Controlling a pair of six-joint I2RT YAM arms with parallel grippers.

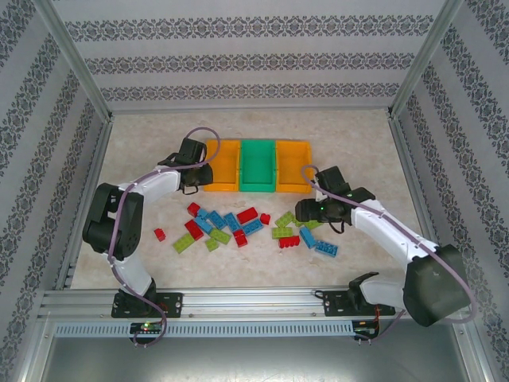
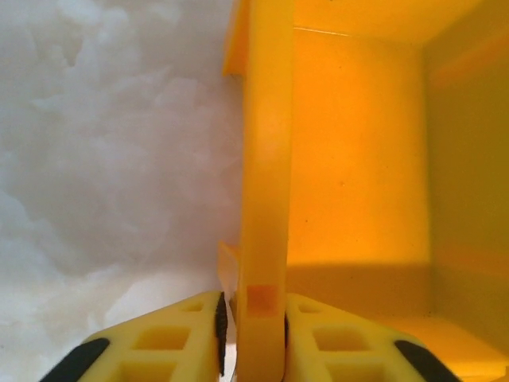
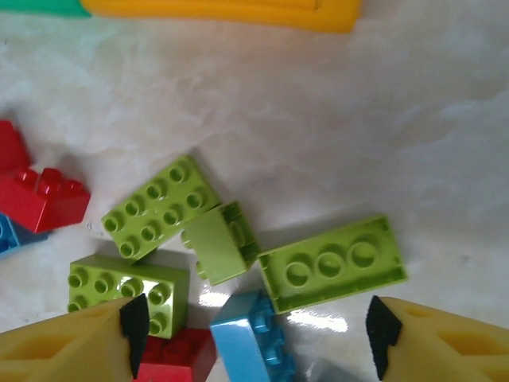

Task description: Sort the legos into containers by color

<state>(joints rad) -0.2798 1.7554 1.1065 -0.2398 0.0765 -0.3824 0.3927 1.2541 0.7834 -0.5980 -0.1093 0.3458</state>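
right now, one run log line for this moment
left gripper: shut on left orange bin wall | right gripper: open over lime green legos | legos pile: unsorted on table

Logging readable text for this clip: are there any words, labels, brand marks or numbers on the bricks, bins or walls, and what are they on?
No text can be read anywhere.
legos: the stud tops are blank or too blurred to show any mark.
containers: plain plastic, no label.
wallpaper: ornament bands, not lettering.
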